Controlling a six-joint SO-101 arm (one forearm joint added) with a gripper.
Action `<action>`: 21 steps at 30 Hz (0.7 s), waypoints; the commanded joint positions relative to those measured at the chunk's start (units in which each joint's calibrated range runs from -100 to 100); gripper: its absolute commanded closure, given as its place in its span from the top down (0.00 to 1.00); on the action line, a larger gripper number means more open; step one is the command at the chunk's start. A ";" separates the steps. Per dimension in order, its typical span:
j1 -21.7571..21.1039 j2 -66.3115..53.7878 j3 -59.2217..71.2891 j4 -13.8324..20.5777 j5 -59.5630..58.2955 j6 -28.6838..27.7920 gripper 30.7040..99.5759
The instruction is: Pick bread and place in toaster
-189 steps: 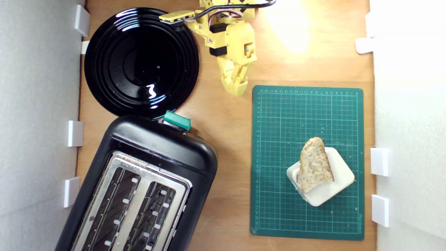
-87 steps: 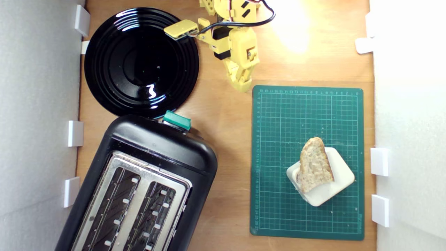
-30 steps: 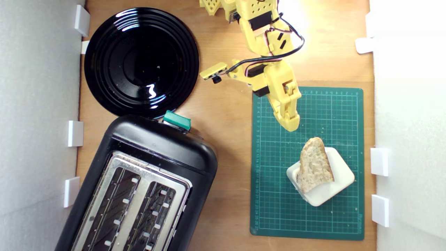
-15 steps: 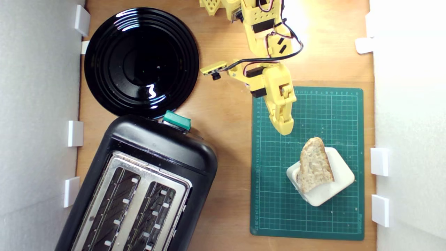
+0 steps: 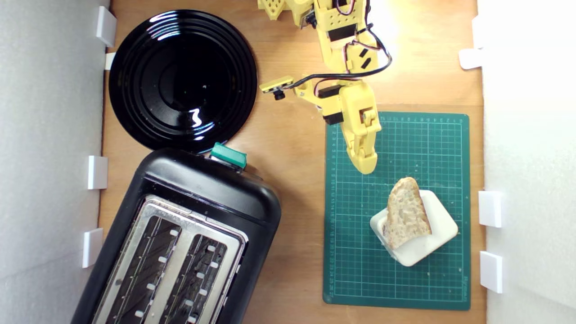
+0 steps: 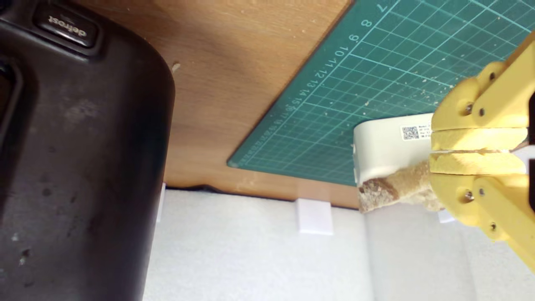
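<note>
1. One bread slice (image 5: 406, 212) lies on one white rounded square block (image 5: 434, 243), which sits on one green cutting mat (image 5: 432, 144) at the exterior view's right.
2. One black two-slot toaster (image 5: 180, 234) with a teal lever (image 5: 228, 155) stands at the exterior view's lower left; both slots show no bread.
3. One glossy black plate (image 5: 182, 81) lies beside the toaster.
4. One yellow gripper (image 5: 365, 167) hangs over the mat, near the bread but apart from it; its jaws are pressed together, gripping nothing.
5. Writing: "defrost" on a toaster button (image 6: 67, 26); ruler numbers 7 to 15 along the mat's edge; a QR label (image 6: 411, 132) on the block, its text too small to read.
6. Several white clips (image 5: 97, 172) edge the wooden board (image 5: 292, 148).
</note>
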 commanded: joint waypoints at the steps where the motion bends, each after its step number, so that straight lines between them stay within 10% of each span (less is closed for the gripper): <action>1: -5.02 5.20 -1.11 -0.40 -10.04 0.41 0.05; 10: -7.60 13.86 -1.93 -0.58 -19.42 0.41 0.06; 21: -7.60 14.69 -2.38 -0.58 -20.02 -0.11 0.34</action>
